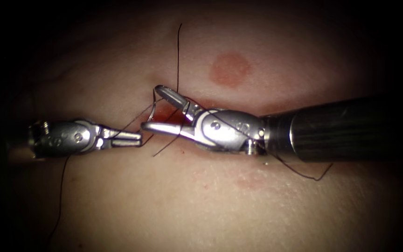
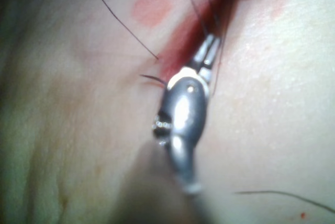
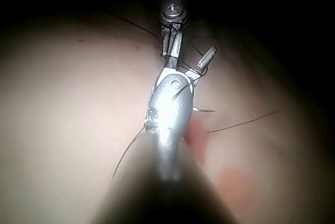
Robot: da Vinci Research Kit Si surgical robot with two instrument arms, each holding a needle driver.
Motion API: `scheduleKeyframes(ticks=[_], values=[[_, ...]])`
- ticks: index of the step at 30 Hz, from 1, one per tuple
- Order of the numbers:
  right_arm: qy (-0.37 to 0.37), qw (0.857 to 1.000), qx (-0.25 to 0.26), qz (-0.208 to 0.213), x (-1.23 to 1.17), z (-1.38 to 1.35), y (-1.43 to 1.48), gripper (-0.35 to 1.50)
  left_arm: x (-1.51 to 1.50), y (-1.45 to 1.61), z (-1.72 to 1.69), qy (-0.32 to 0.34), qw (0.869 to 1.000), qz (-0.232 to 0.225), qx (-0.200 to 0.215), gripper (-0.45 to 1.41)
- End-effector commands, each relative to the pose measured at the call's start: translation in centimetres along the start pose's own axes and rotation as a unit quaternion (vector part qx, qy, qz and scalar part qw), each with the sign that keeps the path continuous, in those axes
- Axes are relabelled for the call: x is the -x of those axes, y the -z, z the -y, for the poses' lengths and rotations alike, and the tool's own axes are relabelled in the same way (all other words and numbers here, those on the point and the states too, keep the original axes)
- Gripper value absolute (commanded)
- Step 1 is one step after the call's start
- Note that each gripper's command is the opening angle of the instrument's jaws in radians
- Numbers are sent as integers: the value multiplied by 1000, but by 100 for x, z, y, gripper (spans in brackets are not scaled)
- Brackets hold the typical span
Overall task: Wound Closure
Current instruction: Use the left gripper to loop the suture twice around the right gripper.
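Endoscope view shows the left arm's small silver wristed needle driver (image 1: 134,136) entering from the picture's left, its jaws clenched and lying level, tips directed toward the cut. A strand of thin black suture thread (image 1: 178,56) meets those tips, and the driver appears to grasp it; the left wrist view (image 2: 208,56) shows the same jaws pressed together with dark thread running alongside them.

The right arm's silver needle driver on its dark ribbed shaft (image 1: 157,107) enters from the picture's right with jaws spread wide, one raised and one level, nothing clamped between them. Thread loops across the raised jaw and over the tool's body.

The pale pink pork tissue (image 1: 173,205) carries a reddened cut (image 1: 166,112) running left to right, wet with red fluid, directly beneath the open jaws. A fine curved glint just left of the open jaws may be the needle; I cannot tell for certain, nor whether it sits in the tissue.

Governing relation: the two tools face each other tip to tip, nearly touching, along the line of the cut. The thread's free run rises straight up from the right tool's raised jaw, crosswise to both tool axes, and the right tool lies nearer to it
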Motion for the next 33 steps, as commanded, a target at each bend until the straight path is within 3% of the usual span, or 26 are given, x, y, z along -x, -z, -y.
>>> scheduleKeyframes(ticks=[1, 17, 33], values=[[1, 1000, 1, 4, 8, 1, -3, 101, 6, -5, -3, 0, 1000, -1, 1, -35], [6, 1000, 6, 20, 12, -4, -1, 106, -41, -4, -47, -10, 1000, 2, 3, -35], [29, 999, -4, 38, 17, -2, -1, 109, -124, -6, -61, -24, 1000, -19, 9, -35]])
